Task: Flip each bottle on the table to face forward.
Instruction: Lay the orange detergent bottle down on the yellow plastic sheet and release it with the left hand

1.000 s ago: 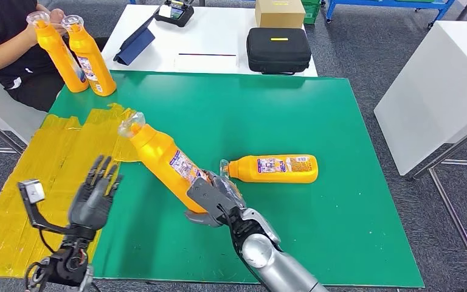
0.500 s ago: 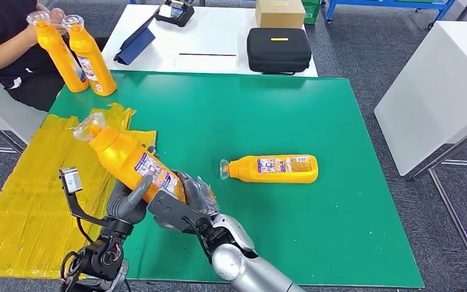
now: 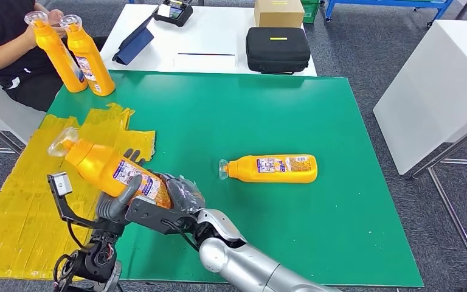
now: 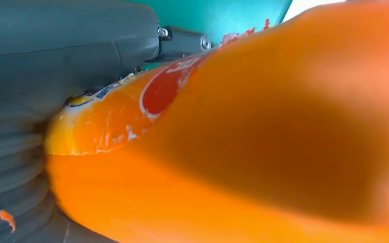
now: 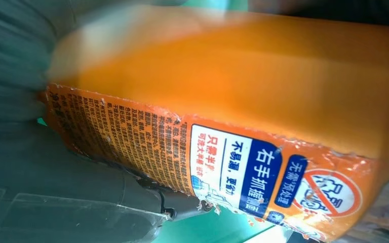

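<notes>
1. Holding the orange bottle (image 3: 106,167) aloft over the tabletop's (image 3: 316,121) near left corner, by the yellow sheet (image 3: 21,201), both hands share it: the right hand (image 3: 179,198) has its fingers clamped on the base end, and the left hand (image 3: 117,201) cups the body from below with fingers wrapped on it.
2. Secure the left hand's grip before the right lets go, I judge; the bottle is tilted, cap (image 3: 62,141) up and away.
3. Watch the label; the printed back panel faces the right wrist view.
4. A second bottle (image 3: 270,168) lies flat mid-tabletop, well apart, awaiting its turn.
</notes>
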`<action>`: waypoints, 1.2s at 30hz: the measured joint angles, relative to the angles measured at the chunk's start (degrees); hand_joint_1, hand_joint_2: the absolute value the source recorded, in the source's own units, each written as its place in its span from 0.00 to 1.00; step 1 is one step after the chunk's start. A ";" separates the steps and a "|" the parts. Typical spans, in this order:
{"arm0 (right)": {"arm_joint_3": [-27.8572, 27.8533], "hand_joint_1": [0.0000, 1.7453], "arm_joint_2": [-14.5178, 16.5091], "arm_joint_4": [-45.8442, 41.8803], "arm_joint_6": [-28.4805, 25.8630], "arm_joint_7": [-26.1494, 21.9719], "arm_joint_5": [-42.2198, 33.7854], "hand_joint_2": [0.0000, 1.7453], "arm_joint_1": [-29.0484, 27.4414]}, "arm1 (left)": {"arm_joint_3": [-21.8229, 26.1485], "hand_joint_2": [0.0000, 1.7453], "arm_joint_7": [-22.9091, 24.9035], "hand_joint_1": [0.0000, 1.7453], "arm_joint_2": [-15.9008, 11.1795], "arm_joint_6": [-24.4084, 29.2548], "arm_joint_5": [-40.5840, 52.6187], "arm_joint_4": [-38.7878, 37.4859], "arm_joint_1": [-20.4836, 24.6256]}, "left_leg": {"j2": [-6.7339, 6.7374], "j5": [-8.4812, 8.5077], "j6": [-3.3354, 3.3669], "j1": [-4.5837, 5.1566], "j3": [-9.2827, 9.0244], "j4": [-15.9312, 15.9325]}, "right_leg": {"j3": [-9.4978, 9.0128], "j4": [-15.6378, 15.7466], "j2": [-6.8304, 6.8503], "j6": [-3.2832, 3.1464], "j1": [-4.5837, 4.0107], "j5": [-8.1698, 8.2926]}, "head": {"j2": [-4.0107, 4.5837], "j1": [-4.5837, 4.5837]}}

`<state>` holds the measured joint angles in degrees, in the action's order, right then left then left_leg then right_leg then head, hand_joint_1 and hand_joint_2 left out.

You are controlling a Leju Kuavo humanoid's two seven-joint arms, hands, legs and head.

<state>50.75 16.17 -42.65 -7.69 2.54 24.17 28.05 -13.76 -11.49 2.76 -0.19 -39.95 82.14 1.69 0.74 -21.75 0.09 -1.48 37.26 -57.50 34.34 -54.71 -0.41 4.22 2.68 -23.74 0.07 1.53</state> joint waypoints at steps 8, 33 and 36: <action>1.37 1.00 0.01 1.50 -0.35 -0.07 -1.53 1.00 0.56 | 0.62 1.00 -1.03 1.00 0.01 0.92 1.08 0.01 -0.70 | 0.02 0.00 -0.01 0.00 0.00 0.00 | 0.04 0.00 -0.01 0.00 -0.01 0.00 | 0.00 0.01; -4.64 0.00 -4.54 -9.09 -4.67 5.24 6.43 0.00 -5.61 | 3.16 1.00 -2.90 1.00 -4.04 26.12 61.89 -7.55 8.15 | -0.12 0.10 0.01 -0.01 0.05 0.00 | -0.07 -0.01 0.05 -0.01 -0.01 0.05 | 0.00 -0.02; -8.30 0.00 -6.72 -16.32 -2.82 5.52 10.64 0.00 -8.26 | 3.83 1.00 -1.39 1.00 -5.58 26.78 70.23 -11.52 8.69 | -0.12 0.09 0.01 0.01 0.07 0.00 | -0.07 -0.01 0.07 0.00 0.00 0.05 | 0.00 -0.02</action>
<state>42.46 9.45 -58.97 -10.51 8.05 34.81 19.79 -9.93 -12.87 -2.81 26.59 30.28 70.62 10.38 0.62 -21.66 0.10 -1.47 37.33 -57.50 34.27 -54.72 -0.34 4.21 2.68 -23.68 0.07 1.51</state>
